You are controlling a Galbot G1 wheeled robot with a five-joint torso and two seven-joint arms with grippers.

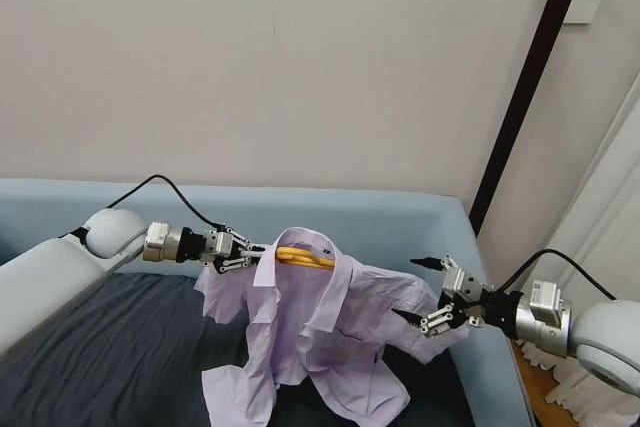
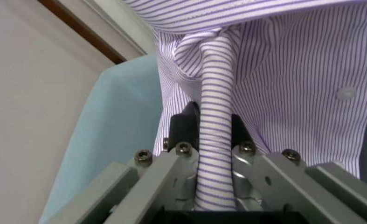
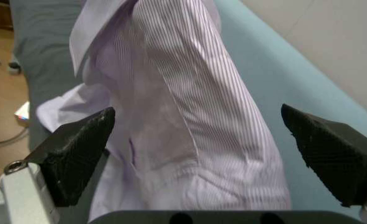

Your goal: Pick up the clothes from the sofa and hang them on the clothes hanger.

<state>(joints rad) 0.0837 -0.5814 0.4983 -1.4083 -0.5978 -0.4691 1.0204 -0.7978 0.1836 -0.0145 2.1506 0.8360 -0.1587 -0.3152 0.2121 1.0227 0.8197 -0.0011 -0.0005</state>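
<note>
Shirt (image 1: 320, 337) up over the sofa (image 1: 400, 222), on a yellow hanger (image 1: 305, 257)
My left gripper (image 1: 258, 252) is clenched on a fold by the collar; right gripper (image 1: 403, 287) is wide open, sleeve between its fingers. Collar tag (image 1: 325, 247) unreadable.

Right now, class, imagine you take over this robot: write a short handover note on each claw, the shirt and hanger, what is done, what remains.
Left claw: shut on a rolled fold of the shirt beside the collar, holding it above the sofa.
Right claw: open, straddling the other sleeve, not gripping.
Yellow hanger: inside the collar.
Done: shirt held up, hanger in.
Left: hem lies on the dark cushion; probably settle the shoulders on the hanger.
</note>
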